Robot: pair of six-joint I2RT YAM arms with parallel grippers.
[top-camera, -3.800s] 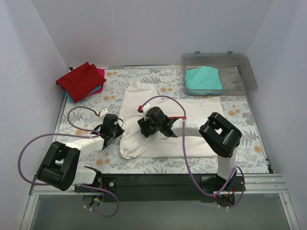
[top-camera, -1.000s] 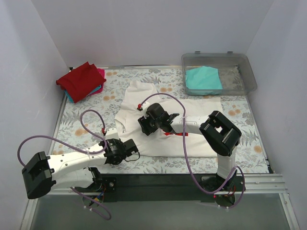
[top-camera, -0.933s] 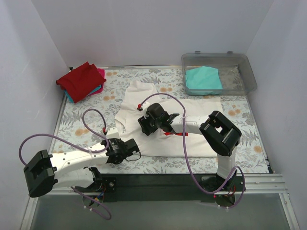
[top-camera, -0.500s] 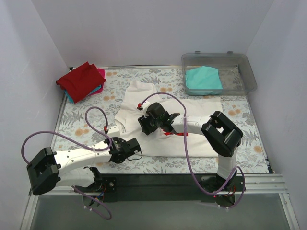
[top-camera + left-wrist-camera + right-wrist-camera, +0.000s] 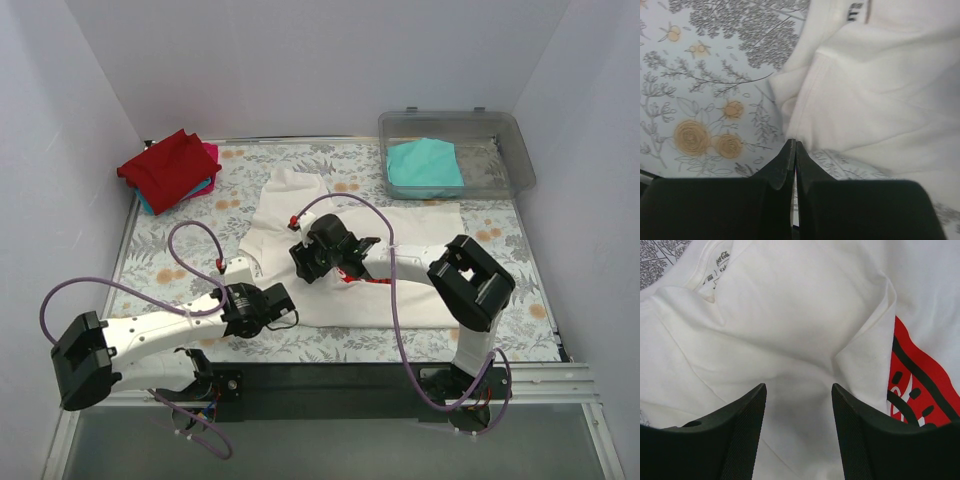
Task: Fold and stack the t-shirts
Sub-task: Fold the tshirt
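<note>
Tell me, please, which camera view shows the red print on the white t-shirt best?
The right wrist view: the red print sits close up, its dark lines visible on the white t-shirt. The top external view shows only a red sliver; the left wrist view, just white cloth.

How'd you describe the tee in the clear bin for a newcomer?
At the far right corner of the floral table sits a clear bin. In its left half lies a folded teal t-shirt. Only it sits in a container; the other folded tees are piled far left, red on top.
</note>
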